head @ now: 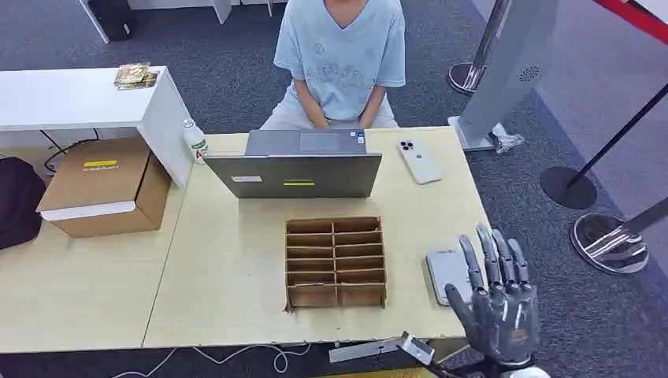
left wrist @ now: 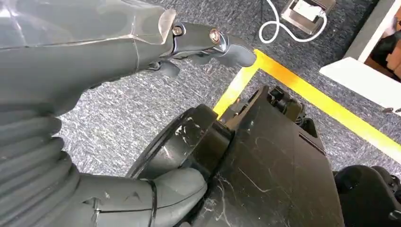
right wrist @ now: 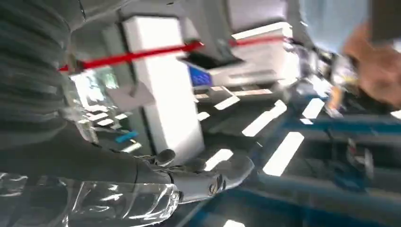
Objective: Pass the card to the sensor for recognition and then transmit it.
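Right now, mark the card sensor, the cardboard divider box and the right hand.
card sensor (head: 447, 272), head view, bare grey top face.
cardboard divider box (head: 335, 261), head view, central divider.
right hand (head: 498, 303), head view, back of palm.

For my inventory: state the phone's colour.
The phone is white or silver, clearest in the head view.

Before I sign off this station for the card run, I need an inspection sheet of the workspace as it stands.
Surface: light wooden table.
Job's things: grey sensor pad near the table's right edge; no card seen.
Clutter: cardboard divider tray, laptop, phone, bottle, cardboard box.
Hands: right hand raised beside the pad, fingers apart, holding nothing; left hand hangs over carpet, holding nothing.
Cables: white cable under the table's front edge.
Surroundings: seated person behind the laptop; stanchion bases at right.
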You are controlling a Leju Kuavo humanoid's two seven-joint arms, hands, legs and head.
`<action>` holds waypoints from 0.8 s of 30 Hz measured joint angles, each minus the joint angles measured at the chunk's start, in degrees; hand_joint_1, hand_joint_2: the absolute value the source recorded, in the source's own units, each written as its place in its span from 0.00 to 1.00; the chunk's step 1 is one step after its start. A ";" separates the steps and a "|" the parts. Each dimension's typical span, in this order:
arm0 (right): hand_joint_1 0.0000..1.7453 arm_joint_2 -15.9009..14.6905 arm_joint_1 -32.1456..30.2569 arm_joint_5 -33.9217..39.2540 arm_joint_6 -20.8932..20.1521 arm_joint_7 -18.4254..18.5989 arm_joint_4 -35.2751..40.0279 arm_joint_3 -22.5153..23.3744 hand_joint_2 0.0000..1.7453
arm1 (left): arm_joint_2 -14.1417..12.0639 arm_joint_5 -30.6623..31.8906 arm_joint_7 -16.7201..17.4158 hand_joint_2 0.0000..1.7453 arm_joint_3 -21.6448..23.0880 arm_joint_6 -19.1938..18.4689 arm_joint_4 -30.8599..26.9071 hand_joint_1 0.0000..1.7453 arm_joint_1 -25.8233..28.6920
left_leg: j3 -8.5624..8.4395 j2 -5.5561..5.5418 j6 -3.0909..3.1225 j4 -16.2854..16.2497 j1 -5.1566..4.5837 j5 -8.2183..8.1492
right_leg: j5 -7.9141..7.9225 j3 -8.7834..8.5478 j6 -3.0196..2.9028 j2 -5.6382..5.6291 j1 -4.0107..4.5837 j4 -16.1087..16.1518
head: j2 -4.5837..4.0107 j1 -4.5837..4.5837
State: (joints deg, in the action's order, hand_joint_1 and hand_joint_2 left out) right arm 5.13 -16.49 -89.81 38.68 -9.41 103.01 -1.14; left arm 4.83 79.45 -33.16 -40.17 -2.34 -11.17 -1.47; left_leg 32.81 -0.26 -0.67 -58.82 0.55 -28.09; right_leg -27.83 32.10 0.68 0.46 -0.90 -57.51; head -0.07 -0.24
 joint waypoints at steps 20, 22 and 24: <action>0.00 -14.16 0.42 18.02 -14.20 17.30 -0.52 -13.98 1.00 | 0.09 1.01 -1.57 1.00 -0.33 -1.09 0.00 0.00 0.26 | -0.02 0.01 0.02 -0.01 0.02 -0.02 | -0.02 0.06 -0.01 0.00 0.02 -0.01 | 0.00 0.00; 0.00 -14.16 0.50 21.41 -15.64 14.57 0.18 -14.14 1.00 | 0.07 1.03 -1.59 1.00 -0.33 -1.20 0.00 0.00 0.23 | -0.02 0.01 0.02 -0.01 0.02 -0.02 | -0.01 0.05 -0.01 0.00 0.02 -0.01 | 0.00 -0.02; 0.00 -14.16 0.81 23.37 -15.61 12.53 0.58 -14.36 1.00 | 0.02 1.05 -1.59 1.00 -0.33 -1.53 0.00 0.00 0.21 | -0.03 0.01 0.02 -0.01 0.01 -0.01 | -0.01 0.04 0.00 0.00 0.01 -0.01 | 0.00 0.00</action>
State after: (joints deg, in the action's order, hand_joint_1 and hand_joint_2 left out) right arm -9.03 -15.69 -66.44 23.06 3.12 103.58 -15.50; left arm 4.85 80.50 -34.75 -40.50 -3.87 -11.17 -1.27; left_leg 32.79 -0.25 -0.65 -58.83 0.56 -28.10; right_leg -27.84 32.14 0.67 0.46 -0.90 -57.52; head -0.07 -0.24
